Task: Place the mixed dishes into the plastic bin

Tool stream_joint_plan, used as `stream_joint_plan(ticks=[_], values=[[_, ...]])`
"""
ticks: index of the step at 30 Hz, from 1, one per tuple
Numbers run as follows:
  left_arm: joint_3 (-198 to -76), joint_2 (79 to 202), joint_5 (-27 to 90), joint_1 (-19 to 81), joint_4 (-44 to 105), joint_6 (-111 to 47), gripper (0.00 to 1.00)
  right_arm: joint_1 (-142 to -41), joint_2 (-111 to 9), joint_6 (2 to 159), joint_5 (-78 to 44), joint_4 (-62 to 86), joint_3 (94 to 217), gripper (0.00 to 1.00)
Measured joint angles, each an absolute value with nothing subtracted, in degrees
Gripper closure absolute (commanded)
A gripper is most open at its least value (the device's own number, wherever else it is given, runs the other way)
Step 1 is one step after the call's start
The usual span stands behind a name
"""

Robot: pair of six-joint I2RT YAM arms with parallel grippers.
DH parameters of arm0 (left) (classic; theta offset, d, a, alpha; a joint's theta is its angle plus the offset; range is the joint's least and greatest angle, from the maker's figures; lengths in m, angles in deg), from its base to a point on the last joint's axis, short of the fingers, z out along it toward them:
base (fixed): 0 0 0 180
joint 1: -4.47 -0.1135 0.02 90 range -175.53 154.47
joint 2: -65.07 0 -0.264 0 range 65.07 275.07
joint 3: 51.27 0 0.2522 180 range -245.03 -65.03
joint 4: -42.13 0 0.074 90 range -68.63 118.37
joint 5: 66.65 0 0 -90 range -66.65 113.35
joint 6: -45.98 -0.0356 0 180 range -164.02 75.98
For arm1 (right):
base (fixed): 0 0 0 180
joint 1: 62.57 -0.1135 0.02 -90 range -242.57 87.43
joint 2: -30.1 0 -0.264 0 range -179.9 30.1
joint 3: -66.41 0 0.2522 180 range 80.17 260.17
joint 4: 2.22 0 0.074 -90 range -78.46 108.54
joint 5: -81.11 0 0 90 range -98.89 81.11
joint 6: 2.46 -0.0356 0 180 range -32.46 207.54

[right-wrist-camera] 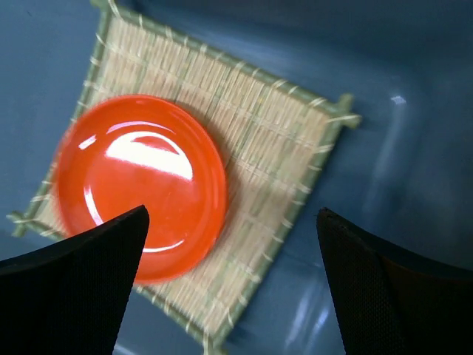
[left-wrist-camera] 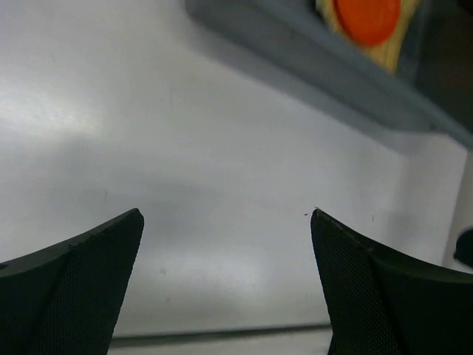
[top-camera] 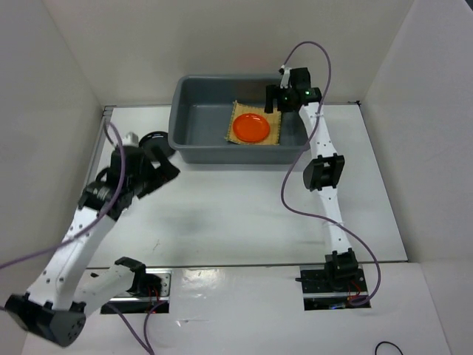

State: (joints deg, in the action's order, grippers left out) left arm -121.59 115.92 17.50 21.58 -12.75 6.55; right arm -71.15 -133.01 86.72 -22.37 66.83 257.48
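The grey plastic bin [top-camera: 194, 151] stands at the back middle of the table. In it lies the tan woven mat [top-camera: 275, 135] with the orange plate [top-camera: 251, 127] on top. My right gripper [top-camera: 278, 102] hangs open and empty over the bin's right part. In the right wrist view the gripper [right-wrist-camera: 231, 213] is above the mat [right-wrist-camera: 281, 148], beside the orange plate [right-wrist-camera: 140, 181]. My left gripper [top-camera: 164, 161] is open and empty, left of the bin, next to a black round plate [top-camera: 151, 140] and a clear cup [top-camera: 131, 137]. In the left wrist view the gripper [left-wrist-camera: 225, 214] is over bare table.
The left wrist view shows the bin's near wall [left-wrist-camera: 332, 74] with the orange plate [left-wrist-camera: 367, 18] and the mat [left-wrist-camera: 395, 53] beyond it. White walls enclose the table on three sides. The right arm's purple cable [top-camera: 290, 194] loops over the table.
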Motion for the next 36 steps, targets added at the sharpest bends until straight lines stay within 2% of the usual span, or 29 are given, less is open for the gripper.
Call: stream_joint_plan(ticks=[3,5,8,10,13,17,24,36], values=[[-131.4,124.77,10.49,20.0,-10.11,3.38,0.0,-70.08,-128.16,87.75,-22.71,68.6,257.48,0.02],[-134.24,129.29,10.51,15.02,-7.22,2.07,0.0,-69.22,-123.94,88.78,-23.15,69.54,257.48,0.02],[-137.35,139.48,17.28,2.74,-3.73,3.22,0.05,-68.63,-116.92,90.87,-22.82,70.24,257.55,0.02],[-139.42,148.86,22.4,-3.43,-0.82,4.38,0.05,-69.46,-112.62,92.27,-21.86,70.37,257.74,0.02],[-142.99,163.22,27.25,-6.81,-0.89,4.25,0.05,-72.72,-107.5,94.46,-21.29,70.76,258.57,0.02],[-152.65,176.22,33.19,-8.13,-5.15,2.35,0.0,-77.05,-103.66,96.64,-21.16,71.57,258.81,0.02],[-168.14,186.36,36.63,-11.51,-6.85,-1.89,0.0,-76.87,-103.28,99.24,-15.35,74.26,258.99,0.02],[-173.54,196.37,37.09,-12.39,-9.13,-6.48,0.02,-76.28,-103.33,100.58,-9.47,76.73,258.99,0.02]])
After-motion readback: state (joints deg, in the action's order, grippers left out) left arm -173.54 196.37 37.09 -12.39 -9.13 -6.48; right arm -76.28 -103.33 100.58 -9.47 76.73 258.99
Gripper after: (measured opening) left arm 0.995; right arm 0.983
